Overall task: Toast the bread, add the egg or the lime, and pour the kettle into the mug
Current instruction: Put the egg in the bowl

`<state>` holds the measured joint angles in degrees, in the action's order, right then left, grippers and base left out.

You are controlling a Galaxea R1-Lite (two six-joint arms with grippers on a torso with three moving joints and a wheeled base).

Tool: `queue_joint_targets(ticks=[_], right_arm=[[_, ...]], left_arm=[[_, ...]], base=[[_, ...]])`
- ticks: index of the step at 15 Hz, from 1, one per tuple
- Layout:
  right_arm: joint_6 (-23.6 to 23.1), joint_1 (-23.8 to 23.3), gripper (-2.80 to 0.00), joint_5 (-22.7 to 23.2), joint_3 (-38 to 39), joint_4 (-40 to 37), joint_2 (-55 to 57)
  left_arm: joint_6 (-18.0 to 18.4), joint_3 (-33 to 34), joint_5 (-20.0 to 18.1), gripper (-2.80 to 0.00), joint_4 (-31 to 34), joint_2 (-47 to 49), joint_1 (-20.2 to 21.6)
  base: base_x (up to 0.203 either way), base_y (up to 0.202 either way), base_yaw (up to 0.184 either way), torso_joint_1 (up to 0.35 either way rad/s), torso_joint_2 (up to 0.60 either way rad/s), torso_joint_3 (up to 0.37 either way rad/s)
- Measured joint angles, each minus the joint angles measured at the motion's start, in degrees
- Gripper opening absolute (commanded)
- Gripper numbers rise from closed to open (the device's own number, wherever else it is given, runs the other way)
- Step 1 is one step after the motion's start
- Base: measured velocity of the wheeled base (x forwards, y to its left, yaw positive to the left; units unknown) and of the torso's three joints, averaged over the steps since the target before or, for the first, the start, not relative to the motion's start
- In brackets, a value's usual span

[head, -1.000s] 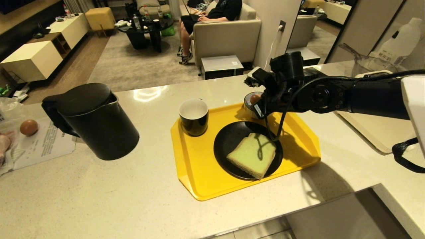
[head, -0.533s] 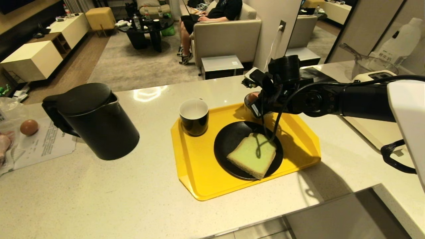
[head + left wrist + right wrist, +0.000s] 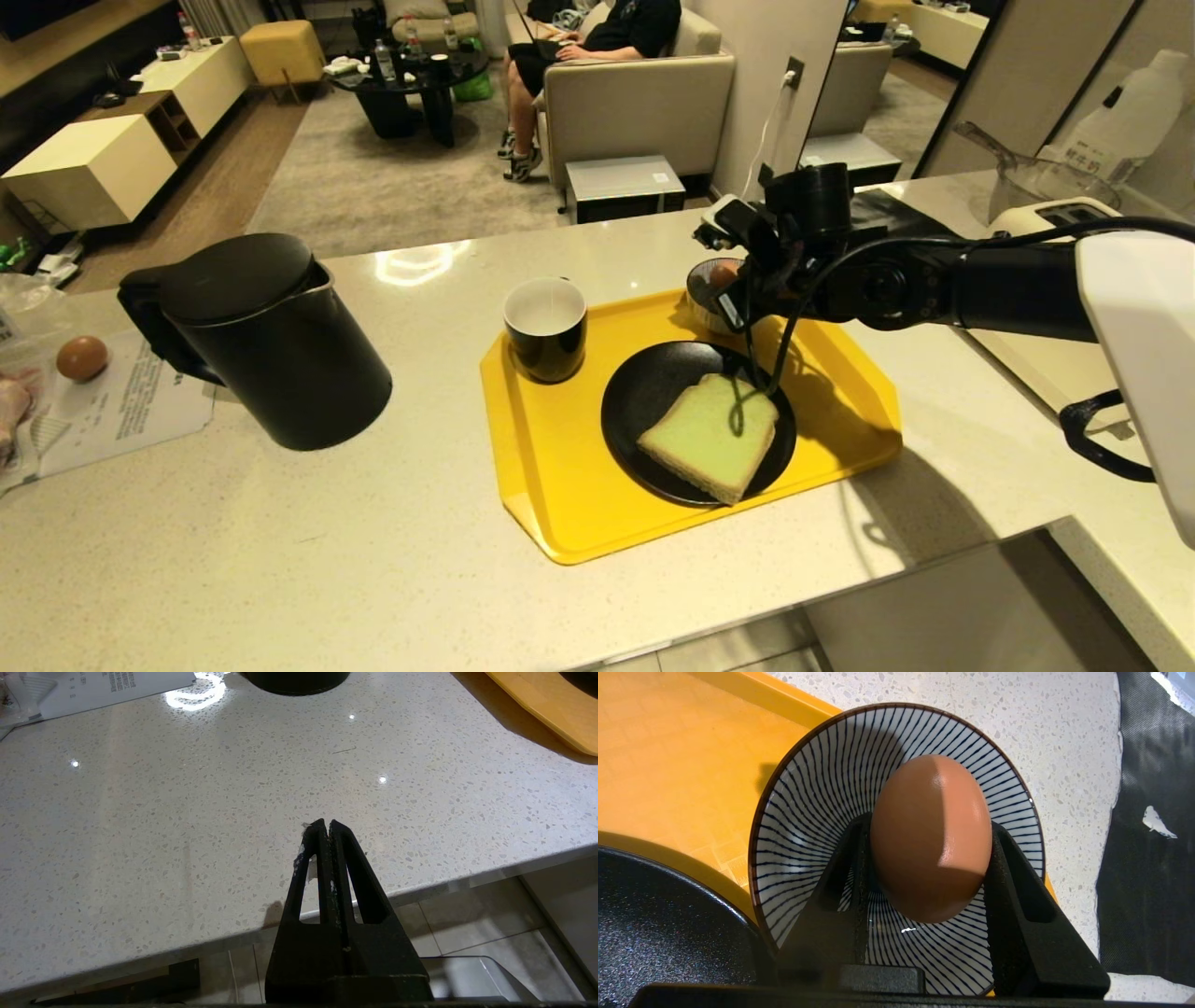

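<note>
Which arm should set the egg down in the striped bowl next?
Right. The right claw already grips the egg directly over the striped bowl. The left claw is shut, empty, at the counter's edge.

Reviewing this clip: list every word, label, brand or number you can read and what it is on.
Nothing can be read with confidence.
Paper sheet left of the kettle: printed lines, too small to read.
Same sheet in the left wrist view: dark print, blurred.
White jug at the far right: dark characters on its label, too blurred to quote.
Sticker beside the right tool: marks too small.
</note>
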<state>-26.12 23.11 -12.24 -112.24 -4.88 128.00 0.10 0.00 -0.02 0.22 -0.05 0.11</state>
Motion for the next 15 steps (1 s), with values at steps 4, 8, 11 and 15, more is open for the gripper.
queue_joint_targets(ticks=[4, 8, 11, 15], right_arm=[[-0.06, -0.02, -2.80, 0.06, 0.00, 0.00, 0.44], [-0.06, -0.11, -2.80, 0.09, 0.02, 0.02, 0.70], [-0.16, -0.21, -2.80, 0.09, 0.02, 0.02, 0.94], [-0.97, -0.35, -2.80, 0.12, 0.02, 0.00, 1.31]], left_arm=[[0.00, 0.00, 0.02, -2.80, -0.01, 0.02, -0.01], [0.00, 0.00, -0.01, -2.80, 0.00, 0.00, -0.04], [0.00, 0.00, 0.02, -2.80, 0.00, 0.00, 0.00], [0.00, 0.00, 0.02, -2.80, 0.00, 0.00, 0.00]], base=[[0.000, 0.000, 0.000, 0.000, 0.00, 0.000], [0.000, 0.000, 0.000, 0.000, 0.00, 0.000], [0.000, 0.000, 0.000, 0.000, 0.00, 0.000], [0.000, 0.000, 0.000, 0.000, 0.00, 0.000]])
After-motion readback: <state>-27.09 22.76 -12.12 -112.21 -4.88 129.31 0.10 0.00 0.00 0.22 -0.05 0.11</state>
